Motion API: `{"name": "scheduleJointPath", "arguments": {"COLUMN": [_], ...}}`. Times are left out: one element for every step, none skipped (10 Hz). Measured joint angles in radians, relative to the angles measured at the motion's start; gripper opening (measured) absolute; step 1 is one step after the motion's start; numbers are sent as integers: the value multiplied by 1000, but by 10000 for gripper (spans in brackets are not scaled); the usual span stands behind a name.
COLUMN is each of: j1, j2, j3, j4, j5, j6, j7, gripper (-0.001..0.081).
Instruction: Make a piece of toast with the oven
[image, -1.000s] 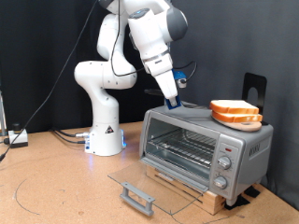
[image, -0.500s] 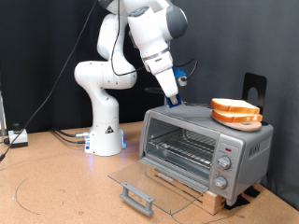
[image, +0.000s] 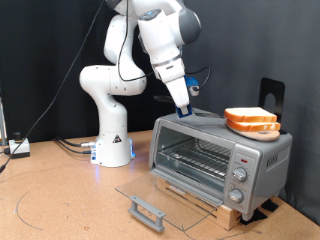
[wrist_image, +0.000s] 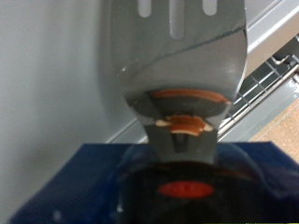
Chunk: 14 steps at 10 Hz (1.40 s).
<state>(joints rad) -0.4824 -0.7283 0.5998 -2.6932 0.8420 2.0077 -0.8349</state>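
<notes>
Tool (image: 185, 113) marginally lower over oven (image: 220, 160)

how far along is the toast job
Done: the oven door lies open and flat.

In hand: the gripper is above the oven's top, toward the exterior view's left, holding a grey spatula.

Left: both bread slices sit stacked on the oven's top; the wire rack shows no bread.

A dark curtain (image: 50, 40) fills the back of the room under even, soft light. Below it runs a brown, wood-toned desk (image: 60, 200) marked with a faint curved line. Dark cables (image: 70, 146) trail along its far edge toward a small box (image: 17, 147) at the exterior view's left.
</notes>
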Motion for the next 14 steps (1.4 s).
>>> {"name": "scheduleJointPath", "arguments": {"j1": [-1,-1,-1,-1,-1,-1,1,3,3,3,4,4,4,4], "j2": [0,0,0,0,0,0,0,0,0,0,0,0,-1,-3], "j3": [3,5,5,6,6,6,6,6,10,16,18,18,17,14], "j4": [-5,-9,-11,-11,-11,-10,-8,-7,-5,-4,-2,-1,2,6], "j5": [-1,-1,0,3,8,15,22,28,30,31,32,33,33,34], "j6": [2,4,6,8,9,9,9,10,11,11,11,11,10,9], "j7": [1,1,1,1,1,1,0,0,0,0,0,0,0,0], "gripper": [396,396,396,396,396,396,396,396,396,396,396,396,396,396]}}
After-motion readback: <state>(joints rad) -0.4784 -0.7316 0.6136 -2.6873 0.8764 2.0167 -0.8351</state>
